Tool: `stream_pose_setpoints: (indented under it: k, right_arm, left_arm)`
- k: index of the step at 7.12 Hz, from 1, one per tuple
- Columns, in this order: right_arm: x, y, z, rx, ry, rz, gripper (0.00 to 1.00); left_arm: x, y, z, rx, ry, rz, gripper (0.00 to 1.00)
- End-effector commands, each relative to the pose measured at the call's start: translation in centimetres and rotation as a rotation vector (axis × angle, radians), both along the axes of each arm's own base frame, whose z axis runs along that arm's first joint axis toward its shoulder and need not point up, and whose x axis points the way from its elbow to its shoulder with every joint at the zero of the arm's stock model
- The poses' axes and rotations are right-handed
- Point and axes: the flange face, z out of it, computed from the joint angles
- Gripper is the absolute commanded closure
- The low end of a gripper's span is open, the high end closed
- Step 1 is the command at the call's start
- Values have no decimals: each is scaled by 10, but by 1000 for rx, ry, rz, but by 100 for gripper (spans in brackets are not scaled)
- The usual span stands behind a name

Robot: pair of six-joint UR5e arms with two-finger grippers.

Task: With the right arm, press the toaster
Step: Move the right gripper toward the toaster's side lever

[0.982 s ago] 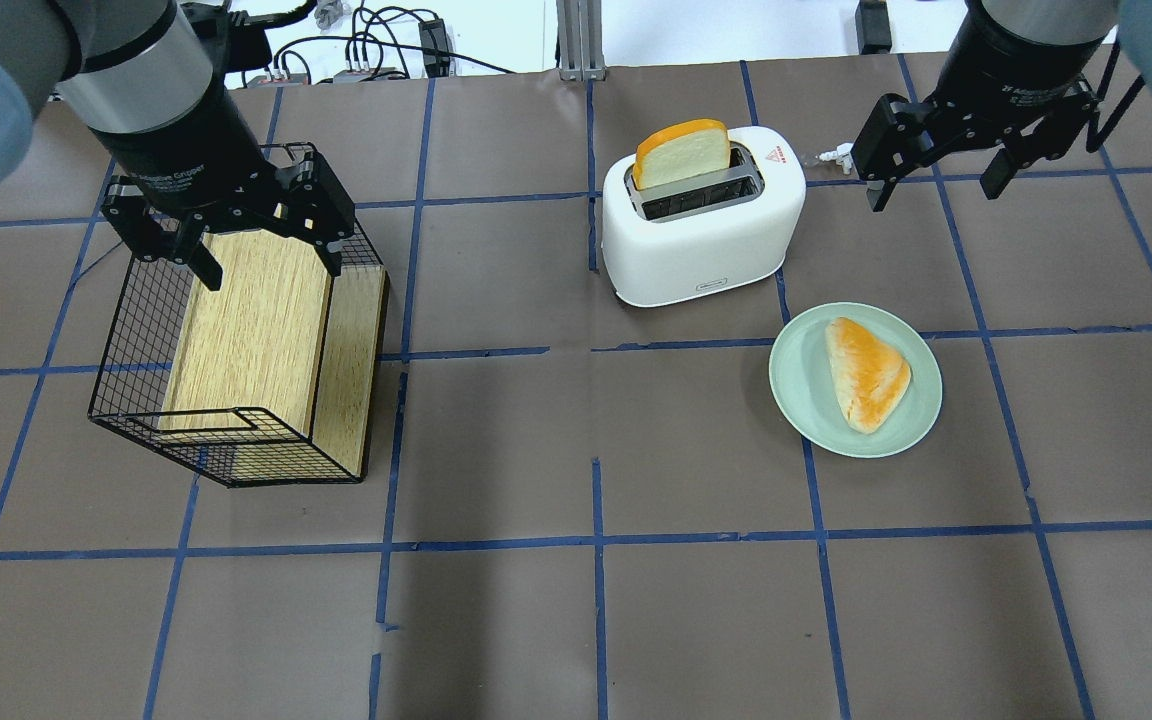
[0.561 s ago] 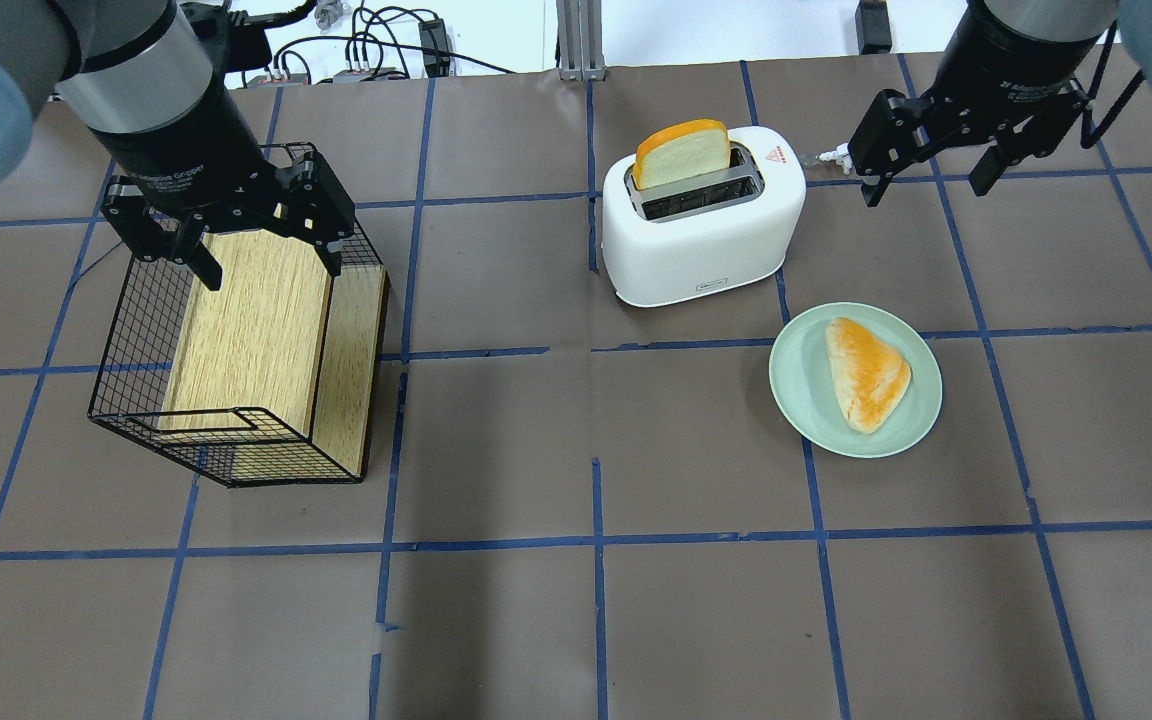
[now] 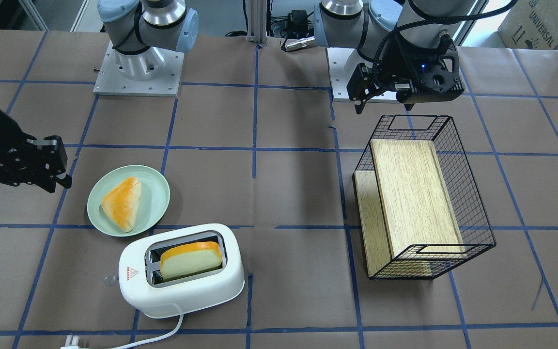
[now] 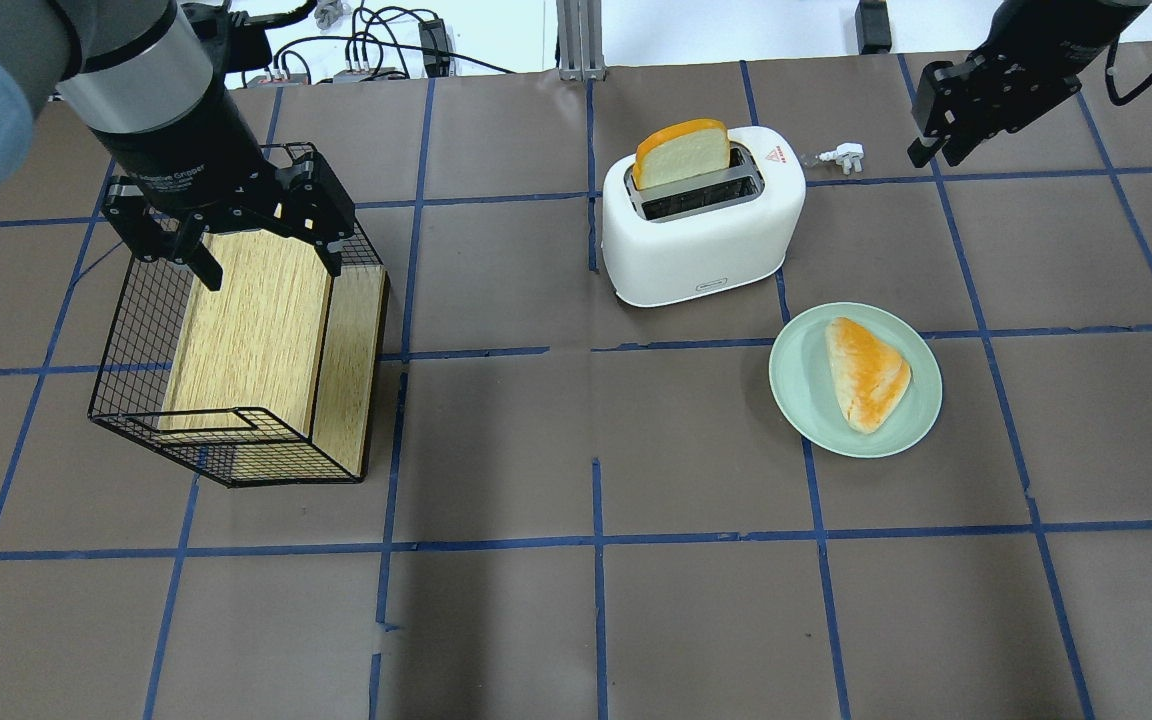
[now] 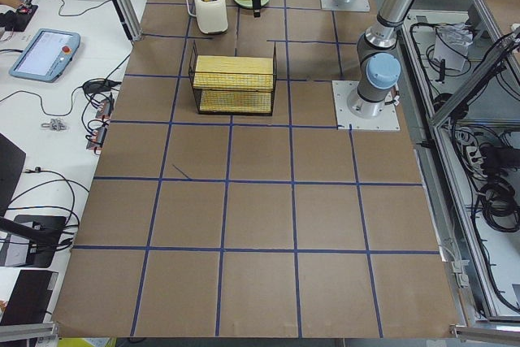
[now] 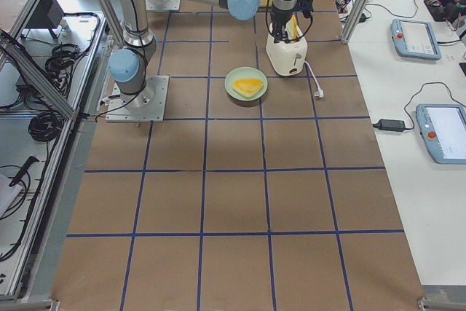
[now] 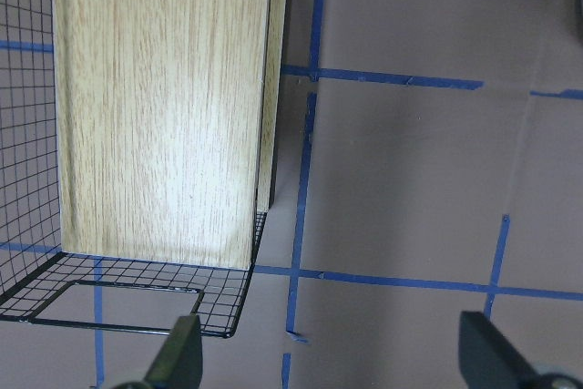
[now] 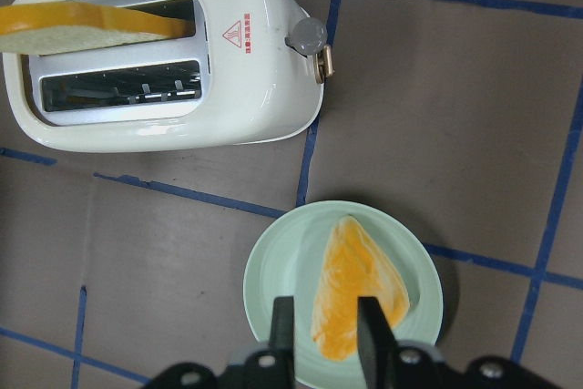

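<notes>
We see the white toaster [image 4: 701, 225] standing near the far edge of the worktop, a little right of its middle. A slice of bread [image 4: 681, 152] stands upright in the slot nearer that edge. Our right gripper [image 4: 933, 152] hangs towards the far right corner, apart from the toaster, with the power plug [image 4: 841, 155] lying between them. Its fingers [image 8: 283, 325] are drawn close, with only a narrow gap between them and nothing held. The green plate [image 4: 801, 410], carrying a triangular piece of bread [image 4: 866, 372], lies just beside the toaster on the robot's side. Our left gripper [image 4: 271, 268] hovers spread wide over the wire basket [image 4: 126, 350] near the left edge.
</notes>
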Motion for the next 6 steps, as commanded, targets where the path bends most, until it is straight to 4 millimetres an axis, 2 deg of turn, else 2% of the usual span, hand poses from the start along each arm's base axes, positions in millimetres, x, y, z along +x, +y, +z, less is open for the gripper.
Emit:
stream_pose_setpoints:
  k: [1,3,4,6]
  right_arm:
    - [-5,-43,-44,0,-120,5,97]
    - [-5,-87,-73,12,-202,2,97]
    - [-6,-104,-79,10,-219,2,97]
    - [-8,-122,-102,28,-257,-2,97]
  left_arm:
    - [0,0,0,0,0,0,0]
    - [0,0,0,0,0,0,0]
    - [0,0,0,0,0,0,0]
    - [0,0,0,0,0,0,0]
